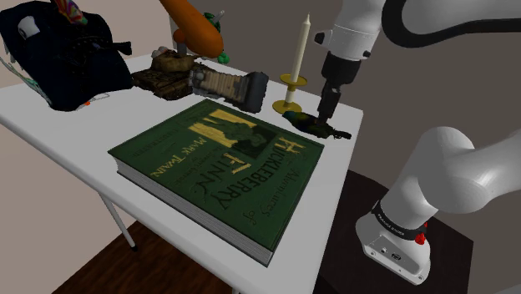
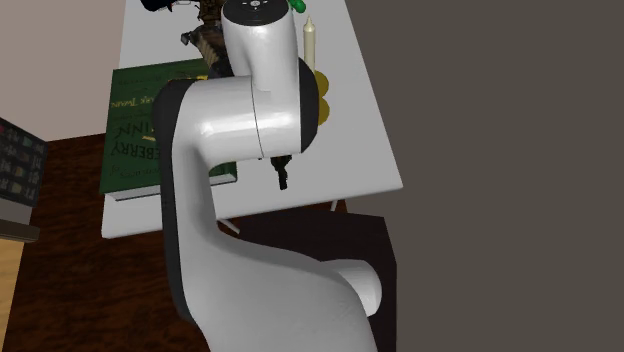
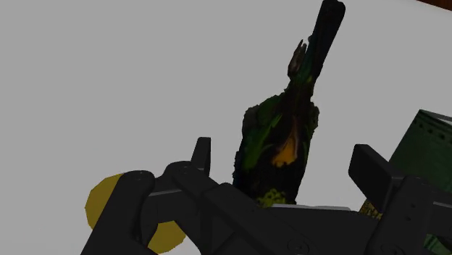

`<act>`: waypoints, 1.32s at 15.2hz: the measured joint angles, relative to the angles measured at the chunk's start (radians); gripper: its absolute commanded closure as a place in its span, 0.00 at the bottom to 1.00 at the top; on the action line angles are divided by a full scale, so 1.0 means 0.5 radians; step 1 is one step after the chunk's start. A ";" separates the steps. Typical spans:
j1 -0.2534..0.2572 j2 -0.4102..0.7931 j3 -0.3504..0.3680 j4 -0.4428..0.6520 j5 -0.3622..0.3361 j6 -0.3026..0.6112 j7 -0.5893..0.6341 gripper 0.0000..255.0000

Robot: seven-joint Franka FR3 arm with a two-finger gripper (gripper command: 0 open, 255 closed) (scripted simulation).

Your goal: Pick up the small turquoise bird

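The small bird [image 1: 311, 124] is dark green with an orange patch and a long dark tail. It lies on the white table [image 1: 75, 125] near the edge closest to the stand, just in front of the candle. My gripper [image 1: 327, 108] hangs right above it, pointing down. In the wrist view the bird [image 3: 286, 138] lies between my fingers, and the gripper [image 3: 286, 163] is open, with its fingers [image 3: 201, 156] apart on either side and not touching it. In the second exterior view my arm covers most of this spot.
A big green book [image 1: 221, 163] lies flat beside the bird. A cream candle in a yellow holder [image 1: 294, 81] stands just behind it. Farther back are a grey bundle [image 1: 230, 83], a brown tank model [image 1: 167, 79], an orange object [image 1: 196, 29] and a black bag [image 1: 63, 54].
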 measured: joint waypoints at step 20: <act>0.000 -0.009 -0.004 0.031 -0.002 -0.038 -0.002 1.00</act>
